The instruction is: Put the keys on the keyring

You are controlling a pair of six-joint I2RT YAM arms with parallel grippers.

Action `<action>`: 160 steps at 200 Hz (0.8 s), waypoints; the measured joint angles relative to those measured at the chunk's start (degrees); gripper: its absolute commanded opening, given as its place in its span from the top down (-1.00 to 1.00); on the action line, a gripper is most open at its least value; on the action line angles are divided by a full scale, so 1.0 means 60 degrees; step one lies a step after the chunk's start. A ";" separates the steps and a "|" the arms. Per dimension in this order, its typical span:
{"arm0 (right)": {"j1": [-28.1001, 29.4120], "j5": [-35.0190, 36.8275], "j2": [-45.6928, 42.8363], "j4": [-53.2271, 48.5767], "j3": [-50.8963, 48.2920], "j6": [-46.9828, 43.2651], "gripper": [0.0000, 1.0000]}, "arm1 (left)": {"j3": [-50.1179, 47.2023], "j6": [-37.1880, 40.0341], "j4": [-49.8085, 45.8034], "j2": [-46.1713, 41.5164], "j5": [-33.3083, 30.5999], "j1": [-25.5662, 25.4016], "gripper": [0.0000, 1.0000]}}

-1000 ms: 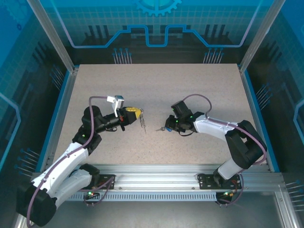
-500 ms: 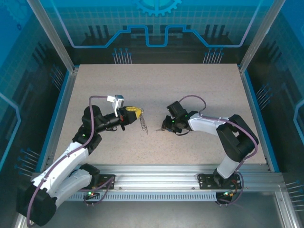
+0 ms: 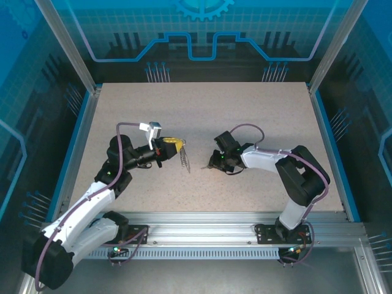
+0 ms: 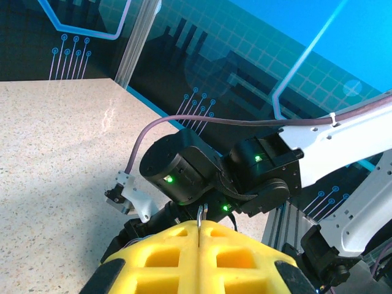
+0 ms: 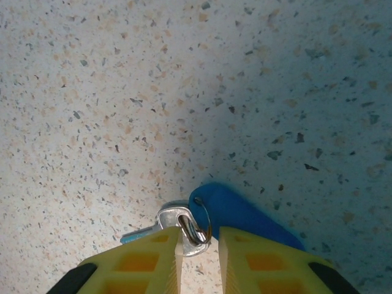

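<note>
My left gripper is shut on the keyring, whose silver chain dangles from the yellow fingertips in the air above the table. In the left wrist view a thin metal loop of the keyring sticks out from between the closed fingers. My right gripper is low over the table just right of the chain. In the right wrist view its jaws stand a little apart over the silver head of the key. A small wire ring and a blue plastic tag lie there too.
The speckled tabletop has free room behind and on both sides of the grippers. A blue rim and clear walls fence the table. The right arm's wrist is close in front of my left gripper.
The right gripper has slid a little left towards the hanging chain, with its elbow swinging in. The left gripper has held its place, still shut on the keyring.
</note>
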 measured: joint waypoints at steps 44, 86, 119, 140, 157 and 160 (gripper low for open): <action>0.0000 0.0000 0.0127 0.0036 0.0124 0.0000 0.54 | 0.0004 0.0000 0.0000 0.0007 0.0004 0.0000 1.00; -0.0007 -0.0004 0.0262 0.0044 0.0280 -0.0004 0.55 | 0.0004 0.0007 0.0004 0.0029 0.0000 0.0000 1.00; -0.0011 -0.0004 0.0317 0.0055 0.0313 0.0000 0.56 | 0.0004 0.0011 0.0004 0.0186 0.0004 0.0004 1.00; -0.0025 -0.0007 0.0386 0.0073 0.0390 -0.0004 0.58 | 0.0007 0.0051 0.0007 0.0244 0.0004 0.0000 1.00; -0.0029 -0.0011 0.0390 0.0076 0.0393 -0.0004 0.59 | 0.0033 0.0098 0.0007 0.0273 0.0007 0.0000 1.00; -0.0029 -0.0011 0.0390 0.0076 0.0390 -0.0004 0.59 | 0.0036 0.0113 0.0007 0.0277 0.0007 0.0000 1.00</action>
